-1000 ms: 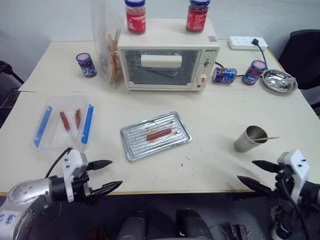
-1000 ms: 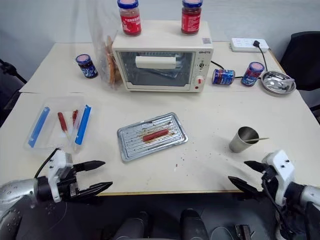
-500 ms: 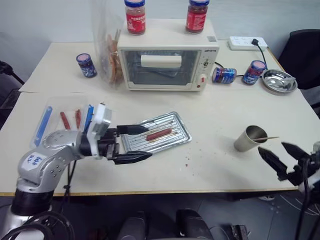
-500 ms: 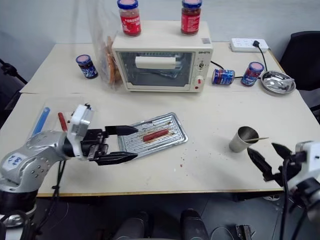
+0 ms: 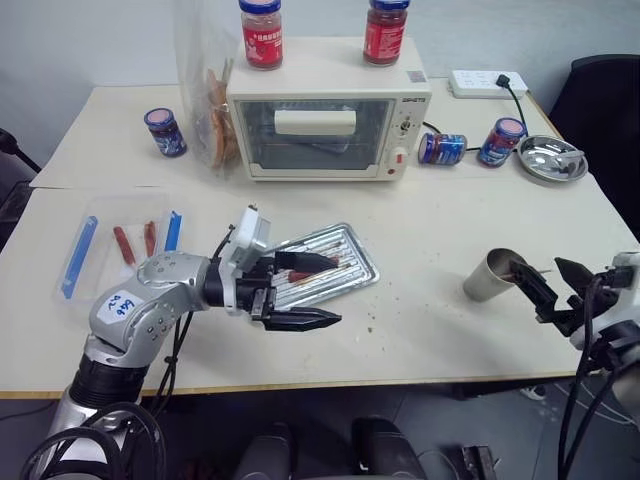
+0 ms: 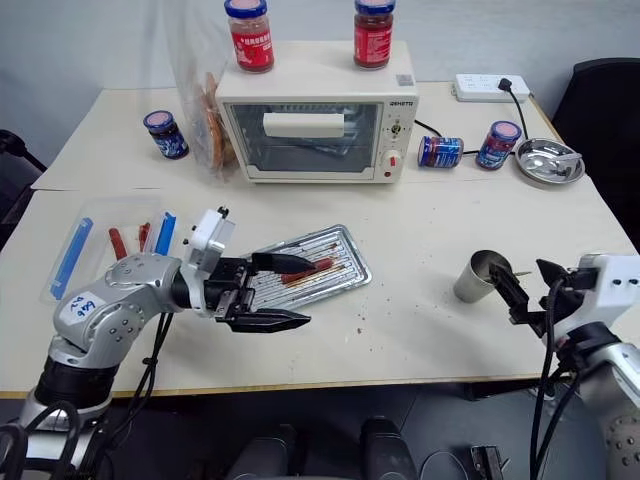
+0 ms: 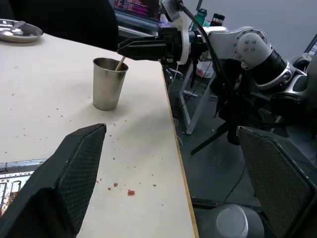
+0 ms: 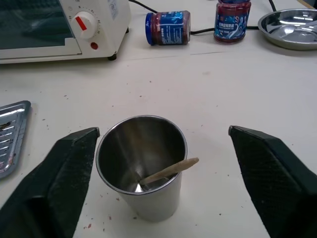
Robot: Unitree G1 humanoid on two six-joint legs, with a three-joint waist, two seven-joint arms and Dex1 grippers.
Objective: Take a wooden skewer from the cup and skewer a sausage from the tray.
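Note:
The steel cup [image 5: 487, 275] stands upright near the table's right front. One wooden skewer [image 8: 168, 171] leans inside it, its tip over the rim. My right gripper [image 5: 535, 265] is open and level, just beside the cup on its near right side; in the right wrist view its fingers [image 8: 59, 178] flank the cup [image 8: 143, 168] without touching it. The silver tray [image 5: 355, 265] lies mid-table with the sausage [image 6: 305, 272] on its ribbed floor. My left gripper [image 5: 335, 290] is open, pointing right, with its upper finger over the sausage and its lower finger past the tray's near edge.
A toaster oven [image 5: 330, 125] with two red jars on top stands at the back. A clear box with blue clips [image 5: 120, 245] holding sausages on sticks lies left. A steel bowl [image 5: 550, 158] and blue jars [image 5: 500, 140] sit at the back right. The table's front edge is close to the cup.
My left arm swung up from the front left edge and rightwards over the tray. My right gripper rose and went forward to the cup. Both stayed open.

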